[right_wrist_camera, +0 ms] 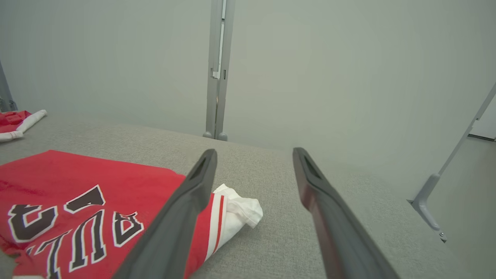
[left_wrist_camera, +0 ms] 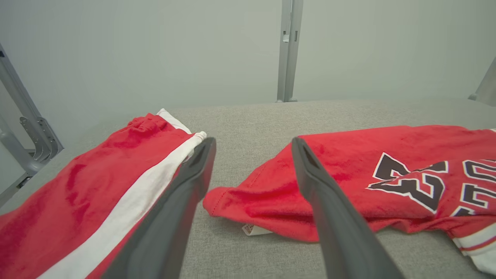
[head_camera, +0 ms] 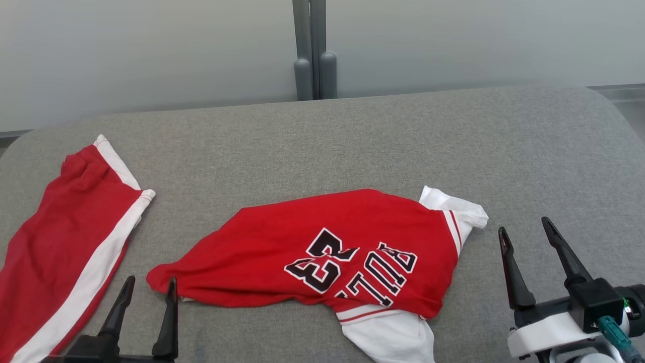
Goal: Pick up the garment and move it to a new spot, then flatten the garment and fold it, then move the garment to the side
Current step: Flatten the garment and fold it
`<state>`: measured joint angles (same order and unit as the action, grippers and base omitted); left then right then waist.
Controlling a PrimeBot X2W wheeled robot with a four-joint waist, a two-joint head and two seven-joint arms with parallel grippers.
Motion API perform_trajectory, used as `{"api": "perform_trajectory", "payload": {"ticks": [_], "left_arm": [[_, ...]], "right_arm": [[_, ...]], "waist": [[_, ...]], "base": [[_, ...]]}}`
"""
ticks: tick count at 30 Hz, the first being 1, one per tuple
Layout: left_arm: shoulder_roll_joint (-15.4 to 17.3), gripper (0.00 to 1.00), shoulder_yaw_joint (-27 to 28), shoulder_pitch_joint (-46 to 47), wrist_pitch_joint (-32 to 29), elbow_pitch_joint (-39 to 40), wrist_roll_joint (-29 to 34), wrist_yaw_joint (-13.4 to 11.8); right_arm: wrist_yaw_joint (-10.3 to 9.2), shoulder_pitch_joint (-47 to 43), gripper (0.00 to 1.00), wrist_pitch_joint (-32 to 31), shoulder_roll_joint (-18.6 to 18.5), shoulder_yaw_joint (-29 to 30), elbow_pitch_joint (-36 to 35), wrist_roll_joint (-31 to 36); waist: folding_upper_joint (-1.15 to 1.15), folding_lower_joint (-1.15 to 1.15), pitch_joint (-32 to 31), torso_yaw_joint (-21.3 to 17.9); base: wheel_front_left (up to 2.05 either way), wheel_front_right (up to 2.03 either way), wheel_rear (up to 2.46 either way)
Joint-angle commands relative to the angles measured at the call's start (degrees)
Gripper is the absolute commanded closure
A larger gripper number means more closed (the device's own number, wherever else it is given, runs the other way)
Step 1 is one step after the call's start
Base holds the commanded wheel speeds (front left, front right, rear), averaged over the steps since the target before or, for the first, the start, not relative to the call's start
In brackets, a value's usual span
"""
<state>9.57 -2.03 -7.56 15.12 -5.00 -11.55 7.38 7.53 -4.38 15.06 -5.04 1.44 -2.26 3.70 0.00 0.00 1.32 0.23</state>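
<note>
Dark and long, the fingers of the left gripper (head_camera: 151, 279) rise at 7 o'clock in the head view, spread wide with nothing between them. The inner fingertip stands right by the jersey's near-left corner; whether it touches I cannot tell. At 4 o'clock the right gripper (head_camera: 524, 225) has its fingers just as widely parted and empty, near the jersey's white sleeve yet clear of it. Between the two, a little toward 6 o'clock from the middle of the grey fabric worktop (head_camera: 352, 136), lies the red jersey (head_camera: 282, 242). It is crumpled rather than flat, with black-and-white lettering and the number 23 facing up, and white sleeves poking out at 5 and 2 o'clock. A small white label (left_wrist_camera: 252, 229) peeks from under its near edge in the left wrist view. At 8 to 9 o'clock a second red garment (head_camera: 60, 242) with a white stripe lies apart from it. Farthest off, at 12 o'clock, a grey post (head_camera: 313, 50) stands against the pale wall.
</note>
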Motion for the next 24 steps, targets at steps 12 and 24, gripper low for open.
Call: {"api": "perform_trajectory", "payload": {"ticks": [12,24], "left_arm": [[0.0,0.00,3.3,-1.0,0.0,-3.9,-1.9,0.2],[-0.8,0.00,5.1,-1.3,0.0,-6.1,-3.6,0.2]], "right_arm": [[-0.08,-3.2,0.00,0.2,1.6,5.0,5.4,-0.5],[-0.08,-1.7,0.00,0.2,1.8,2.4,8.1,0.0]], "waist": [[0.00,0.00,-0.8,-0.5],[0.00,0.00,-1.1,-0.8]], "base": [[0.00,0.00,0.00],[0.00,0.00,0.00]]}}
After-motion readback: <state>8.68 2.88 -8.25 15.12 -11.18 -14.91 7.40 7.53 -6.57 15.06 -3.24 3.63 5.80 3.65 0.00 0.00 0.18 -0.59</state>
